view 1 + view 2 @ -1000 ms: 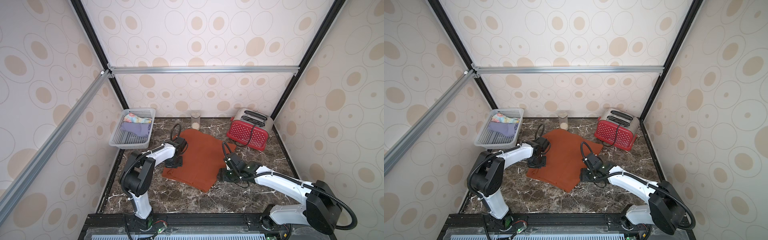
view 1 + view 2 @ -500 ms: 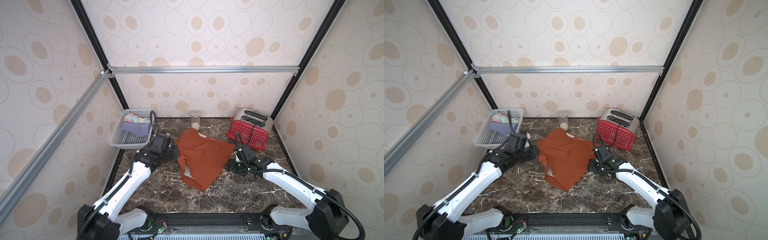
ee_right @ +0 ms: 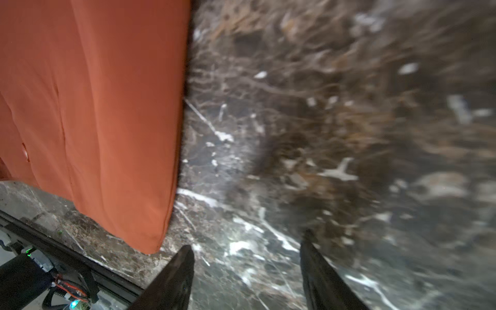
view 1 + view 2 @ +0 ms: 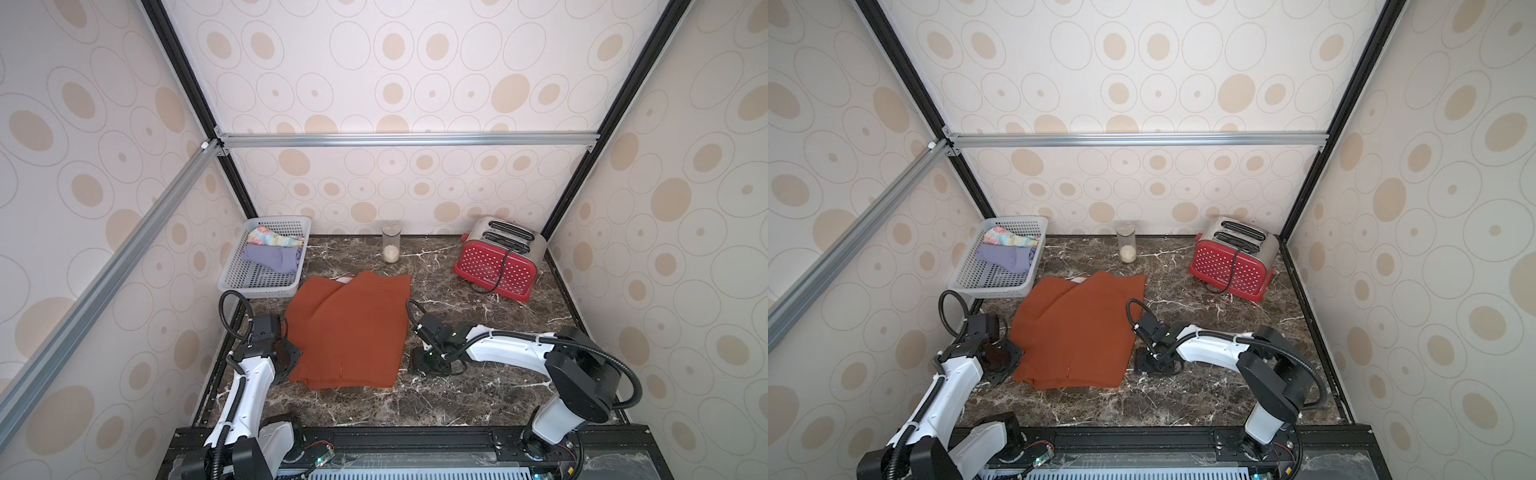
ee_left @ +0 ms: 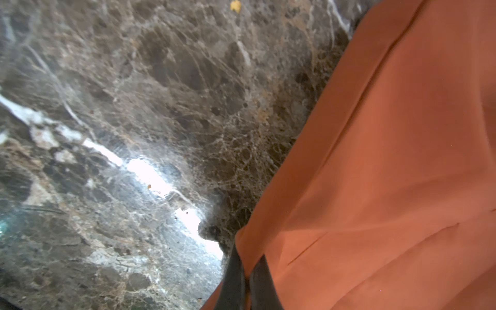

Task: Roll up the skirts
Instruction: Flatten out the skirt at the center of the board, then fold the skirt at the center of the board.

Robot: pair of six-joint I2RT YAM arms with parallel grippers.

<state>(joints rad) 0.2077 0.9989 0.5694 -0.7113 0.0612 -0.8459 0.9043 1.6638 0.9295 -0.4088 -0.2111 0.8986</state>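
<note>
Two glossy white arm shells (image 4: 507,353), chunky round black joint housings (image 4: 579,384) between them; ribbed black cables (image 4: 222,311) loop off each wrist, and the right gripper (image 3: 248,241) ends in tapered black fingers (image 3: 174,279).

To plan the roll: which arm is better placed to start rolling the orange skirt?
Probably left: the left gripper is shut on the rust-orange skirt at its edge, while the right gripper is open over bare marble beside it.
</note>
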